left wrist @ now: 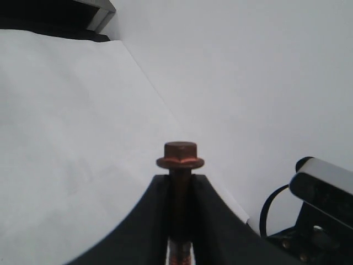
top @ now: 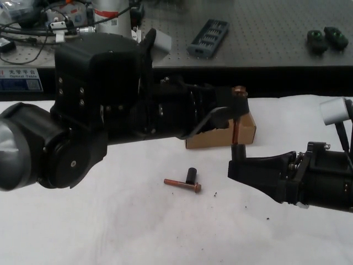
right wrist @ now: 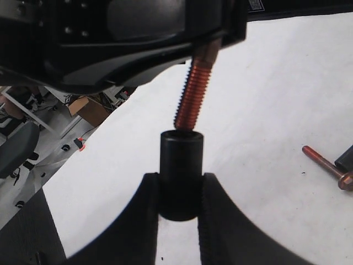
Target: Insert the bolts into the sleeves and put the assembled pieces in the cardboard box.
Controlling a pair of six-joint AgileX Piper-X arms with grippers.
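We are pinching the bolt in our left gripper, thread down, so its tip is lining up with the mouth of the sleeve. Our right gripper is clamping that sleeve upright. From it, the box is sitting at 12 o'clock and a spare bolt at 8 o'clock.

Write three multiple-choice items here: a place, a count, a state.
1. Where is the loose bolt? A in a gripper; B in a bowl; C on the white cloth beside the loose sleeve.
2. How many copper bolts show? A one; B two; C four.
3. The right gripper is: A shut on a black sleeve; B open; C shut on a bolt.
Answers: 1 C, it lies there by the sleeve. 2 B, the left gripper holds the second bolt. 3 A, its fingers clamp it.
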